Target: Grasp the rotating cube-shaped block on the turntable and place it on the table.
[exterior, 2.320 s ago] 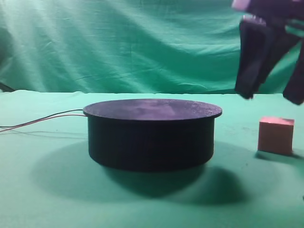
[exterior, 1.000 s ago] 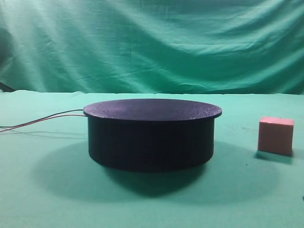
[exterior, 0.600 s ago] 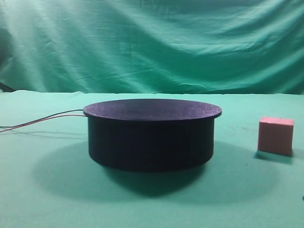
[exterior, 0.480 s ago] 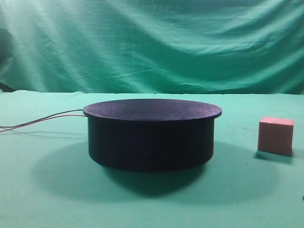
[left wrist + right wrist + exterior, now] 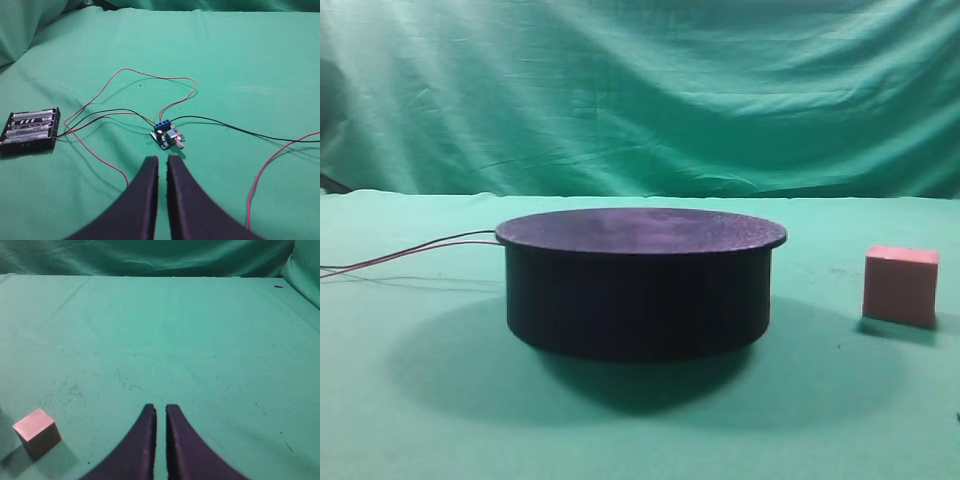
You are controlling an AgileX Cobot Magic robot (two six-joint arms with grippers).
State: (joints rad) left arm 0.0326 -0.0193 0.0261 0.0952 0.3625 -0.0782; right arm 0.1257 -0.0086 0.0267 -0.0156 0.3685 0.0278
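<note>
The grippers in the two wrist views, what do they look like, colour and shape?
The left gripper has two smooth, matte black fingers that broaden toward the camera and curve to narrow, rounded tips. The right gripper has the same curved, tapering shape, looking dark purplish-black. No markings, cables or pads are visible on either.

Turntable (image 5: pixel 640 285) at centre of the surface (image 5: pixel 420 420); cube-shaped block (image 5: pixel 901 285) at 3 o'clock, apart from it, on the surface; wires (image 5: pixel 410 254) trailing off toward 9 o'clock. In the left wrist view, battery holder (image 5: pixel 30 131) at 9 o'clock of the small circuit board (image 5: pixel 168 136), joined by wires.
</note>
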